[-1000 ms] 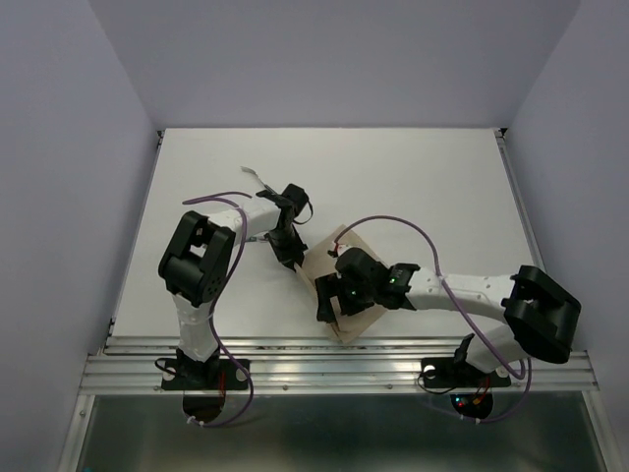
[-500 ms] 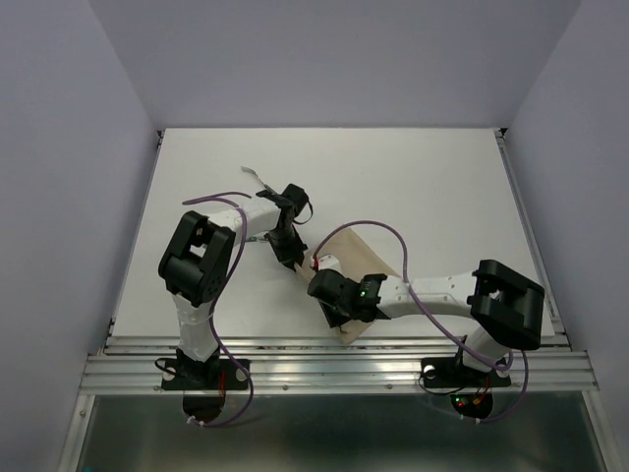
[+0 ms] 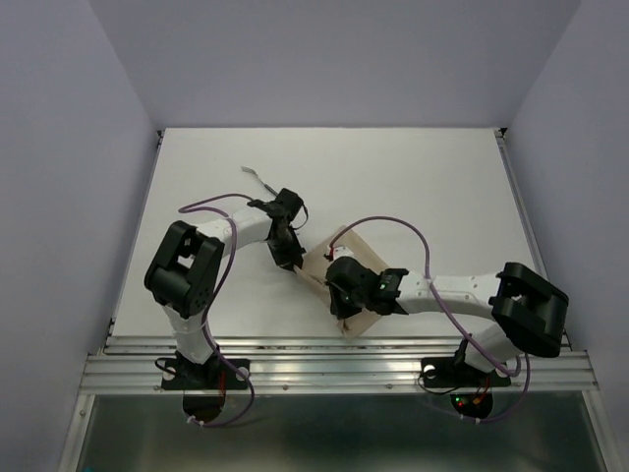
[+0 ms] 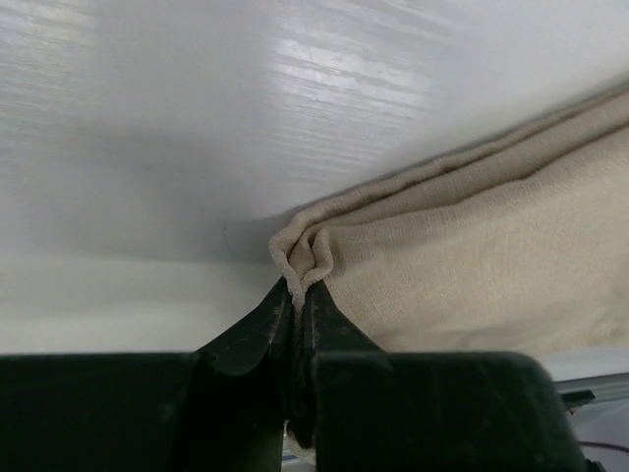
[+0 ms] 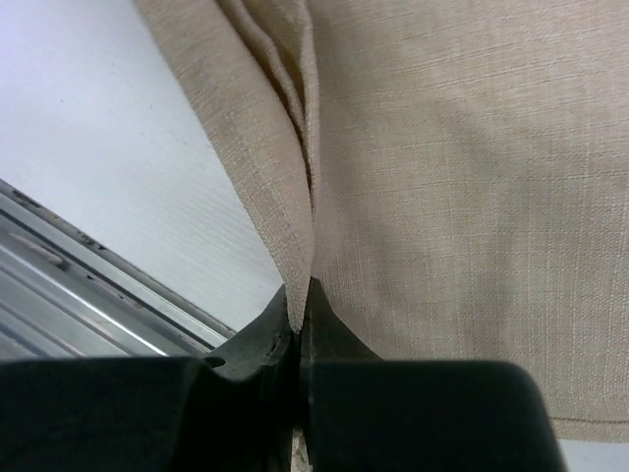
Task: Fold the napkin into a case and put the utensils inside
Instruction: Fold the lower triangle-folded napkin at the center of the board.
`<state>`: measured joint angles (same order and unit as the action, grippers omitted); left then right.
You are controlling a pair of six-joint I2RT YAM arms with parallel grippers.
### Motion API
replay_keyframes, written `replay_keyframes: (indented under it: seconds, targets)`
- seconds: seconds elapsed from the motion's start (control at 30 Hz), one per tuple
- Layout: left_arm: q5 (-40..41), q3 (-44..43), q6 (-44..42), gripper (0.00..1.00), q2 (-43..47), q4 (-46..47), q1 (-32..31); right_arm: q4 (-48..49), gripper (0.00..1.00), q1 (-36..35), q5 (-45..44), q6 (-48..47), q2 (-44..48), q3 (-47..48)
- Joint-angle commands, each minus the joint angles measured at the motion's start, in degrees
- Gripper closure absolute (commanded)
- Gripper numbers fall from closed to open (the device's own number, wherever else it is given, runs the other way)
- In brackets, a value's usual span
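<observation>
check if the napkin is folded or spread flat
Folded: the napkin shows stacked layers along its edge; the left gripper and right gripper each pinch a doubled edge.

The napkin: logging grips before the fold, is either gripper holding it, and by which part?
Both hold it. The left gripper pinches a layered corner of the napkin; the right gripper is shut on a raised ridge near its front edge.

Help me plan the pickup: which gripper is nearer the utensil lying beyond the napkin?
Left. The left gripper holds the napkin at its left corner, nearer the utensil; the right gripper holds its near edge, farther off.
</observation>
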<state>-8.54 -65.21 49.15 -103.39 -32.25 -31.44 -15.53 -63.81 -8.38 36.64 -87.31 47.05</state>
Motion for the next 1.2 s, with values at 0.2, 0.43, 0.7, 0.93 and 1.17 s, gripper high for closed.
replay_keyframes:
  seconds: [0.2, 0.43, 0.7, 0.93, 1.17]
  targets:
    - [-2.89, 2.81, -3.44, 0.68, 8.12, 8.17, -0.38, 19.99, 0.99, 9.84, 24.53, 4.13, 6.18, -9.33]
    - [-3.33, 3.07, -3.71, 0.35, 8.82, 9.13, -0.38, 29.83, 0.99, 13.18, 33.25, 9.14, 6.18, -15.22]
    - [-1.58, 1.84, -4.93, 0.14, 11.28, 8.79, -0.38, 42.93, 0.99, 16.7, 41.07, 16.78, 4.43, -20.94]
    - [1.41, 3.94, -6.08, 0.14, 14.53, 8.26, -0.38, 48.48, 0.99, 19.16, 44.68, 19.69, 2.5, -22.96]
    - [-2.52, 9.13, -7.66, 0.13, 16.82, 12.12, -0.29, 49.19, 0.99, 19.68, 45.21, 20.05, 1.97, -23.23]
